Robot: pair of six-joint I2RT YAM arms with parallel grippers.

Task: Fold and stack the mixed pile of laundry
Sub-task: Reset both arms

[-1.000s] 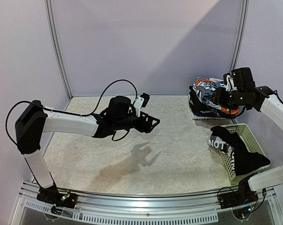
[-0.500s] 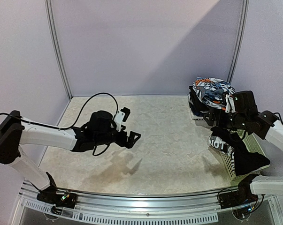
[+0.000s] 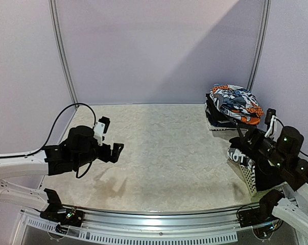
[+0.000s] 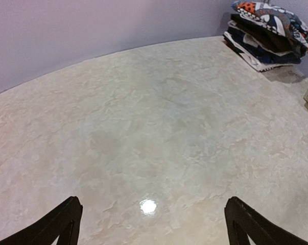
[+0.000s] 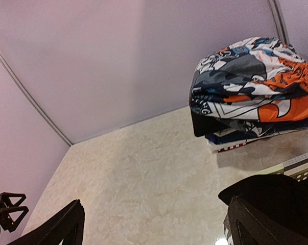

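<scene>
The left claw [image 3: 115, 151] is up in the air over the near left part of the table [image 3: 169, 153]. Its two fingers [image 4: 67, 217] stand wide apart. There is nothing between them, only bare table below.

The right claw [image 3: 245, 139] is on the near right side, up in the air. It sits just above the basket [image 3: 247, 176]. In the right wrist view, this claw [image 5: 155, 201] is wide too, and it holds nothing. It points over the table, toward the far wall [image 5: 92, 66].

The basket is pale green, with small holes in its side. It stands near the right edge of the table. A black cloth [image 3: 266, 173] hangs over the rim of the basket, partly inside and partly down the outside. It has white letters on it. From the right wrist, the black cloth [image 5: 266, 194] shows just under the right finger, but I cannot tell if it touches the finger.

Farther back, in the far right corner, is the stack [image 3: 230, 107] of folded clothes. It sits on the table, close to the wall and well apart from both claws. The printed cloth [image 5: 251, 76] lies on top. It is orange, blue, white and black, and it is puffed up and round. Dark clothes lie under it. A white cloth [image 4: 245, 51] is near the bottom.
</scene>
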